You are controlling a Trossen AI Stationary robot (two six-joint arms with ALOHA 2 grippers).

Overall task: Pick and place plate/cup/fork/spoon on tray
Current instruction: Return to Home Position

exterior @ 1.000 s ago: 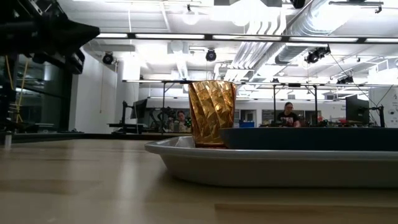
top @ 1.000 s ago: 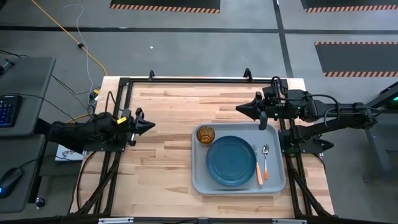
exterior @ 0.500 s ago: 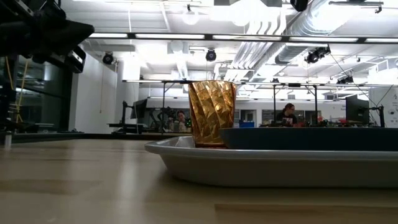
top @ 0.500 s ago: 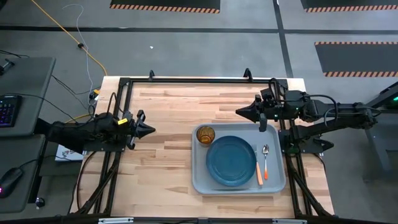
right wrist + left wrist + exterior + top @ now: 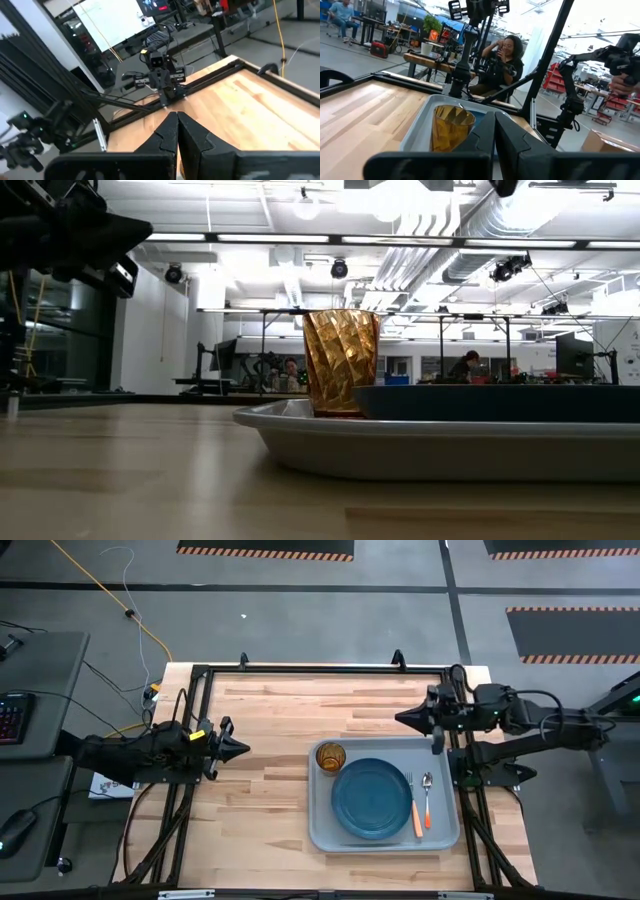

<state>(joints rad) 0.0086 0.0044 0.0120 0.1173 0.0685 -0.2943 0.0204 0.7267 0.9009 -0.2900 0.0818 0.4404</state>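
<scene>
The pale grey-blue tray (image 5: 322,830) lies on the table's right half. On it rest the teal plate (image 5: 371,798), the amber cup (image 5: 330,756) standing upright at its far left corner, the orange-handled fork (image 5: 415,808) and the silver spoon (image 5: 427,796) side by side right of the plate. My left gripper (image 5: 244,747) is shut and empty above the table's left side. My right gripper (image 5: 402,719) is shut and empty above the tray's far right edge. The cup (image 5: 341,362) and the tray (image 5: 420,448) also show in the low view.
A black frame (image 5: 300,670) runs round the table's edges. Bare wood lies between my left gripper and the tray. People sit at desks in the room beyond the table (image 5: 501,60).
My right gripper has drawn back toward the table's right edge, staying shut. The things on the tray have kept still.
</scene>
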